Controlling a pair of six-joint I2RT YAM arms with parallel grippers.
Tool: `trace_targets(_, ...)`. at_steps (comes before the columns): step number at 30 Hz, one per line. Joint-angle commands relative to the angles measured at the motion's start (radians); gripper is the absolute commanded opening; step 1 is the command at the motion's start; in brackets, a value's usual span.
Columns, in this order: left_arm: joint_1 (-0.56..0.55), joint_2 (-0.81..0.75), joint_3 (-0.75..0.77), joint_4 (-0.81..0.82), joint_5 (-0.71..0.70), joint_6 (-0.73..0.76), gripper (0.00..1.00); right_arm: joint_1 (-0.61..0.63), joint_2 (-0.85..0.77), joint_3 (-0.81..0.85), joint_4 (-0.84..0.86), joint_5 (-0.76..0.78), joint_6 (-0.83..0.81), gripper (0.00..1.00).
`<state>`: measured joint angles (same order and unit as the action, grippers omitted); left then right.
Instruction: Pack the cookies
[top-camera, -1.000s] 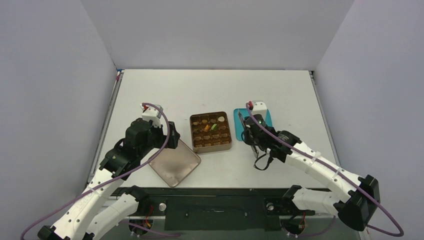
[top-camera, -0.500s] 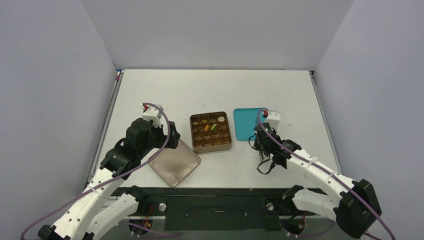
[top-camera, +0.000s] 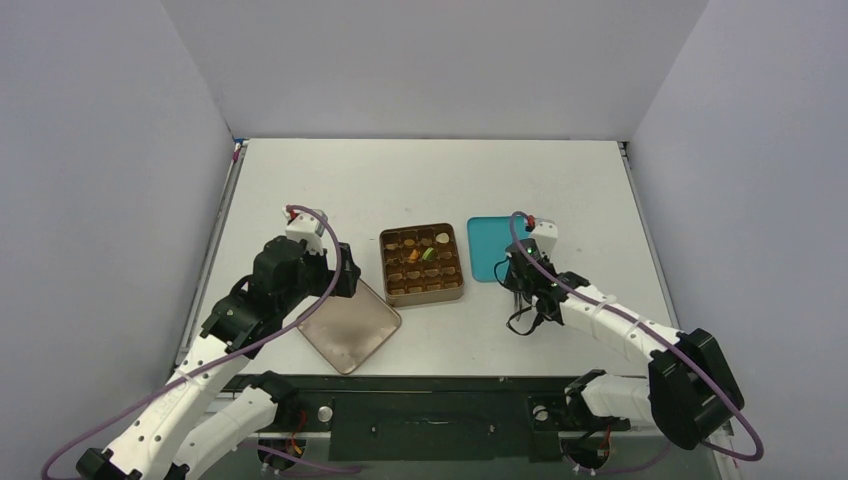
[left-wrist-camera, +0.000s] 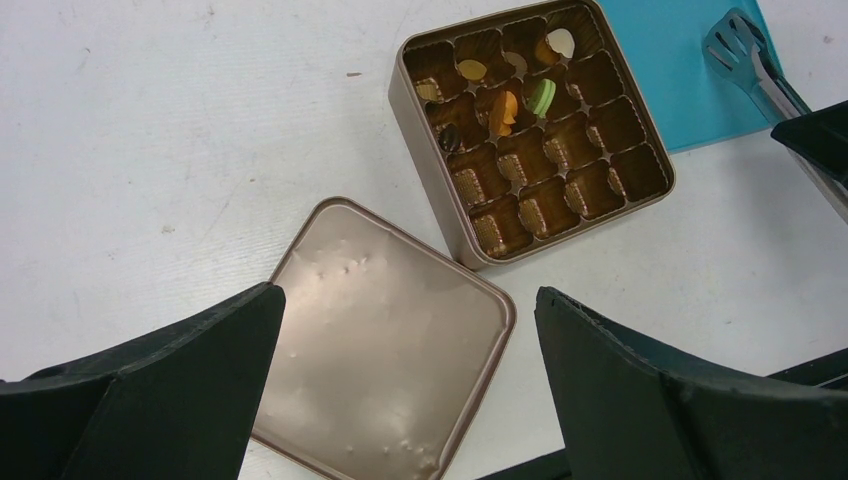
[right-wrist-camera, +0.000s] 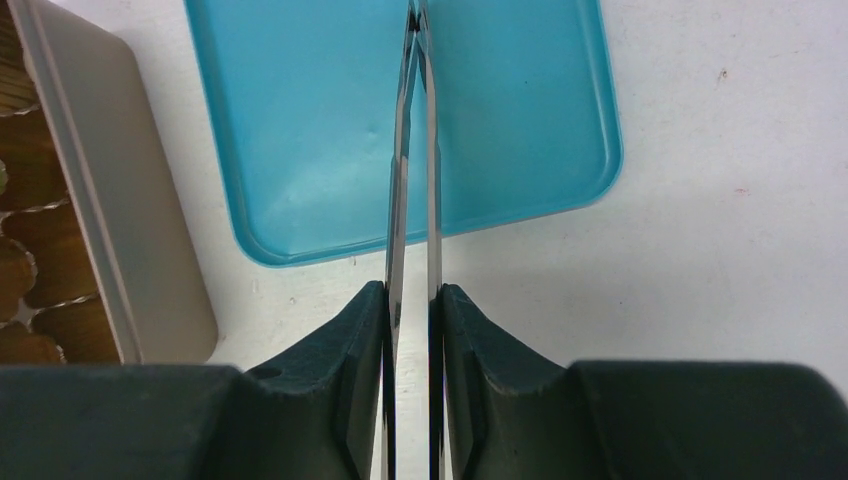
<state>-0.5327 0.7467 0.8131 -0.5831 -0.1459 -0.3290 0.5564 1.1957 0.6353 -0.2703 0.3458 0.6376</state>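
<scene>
The cookies (left-wrist-camera: 505, 108) lie in the far compartments of the open gold tin (left-wrist-camera: 652, 186): tan, orange, green (left-wrist-camera: 542, 96), cream and dark pieces. The tin also shows in the top view (top-camera: 388, 268). My right gripper (right-wrist-camera: 412, 300) is shut on the long metal tweezers (right-wrist-camera: 397, 190). Their tips are pressed together over the far part of the teal tray (right-wrist-camera: 510, 120), and I see no cookie between them. In the top view the right gripper (top-camera: 517, 283) is at the tray's near edge. My left gripper (left-wrist-camera: 407, 300) is open above the tin's lid (left-wrist-camera: 385, 330).
The lid (top-camera: 348, 325) lies upside down on the table, to the near left of the tin. The teal tray (top-camera: 490, 243) sits just right of the tin. The tin's outer wall (right-wrist-camera: 110, 200) is close to the left of the tweezers.
My right gripper has drawn back from over the tray toward its near right edge with the tweezers, uncovering the tray. The left arm has not moved.
</scene>
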Motion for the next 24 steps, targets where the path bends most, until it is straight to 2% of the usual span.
trace_targets(1,0.007,0.001,0.013,0.017,-0.009,0.0,0.97,-0.042,0.04,-0.025,0.1,-0.04,0.0,0.23)
trace_targets(9,0.008,0.006,0.014,0.018,-0.006,0.001,0.97,-0.101,0.101,-0.044,0.142,-0.085,-0.003,0.31)
trace_targets(24,0.008,0.01,0.015,0.019,-0.003,0.001,0.97,-0.131,0.136,-0.021,0.122,-0.105,0.012,0.45)
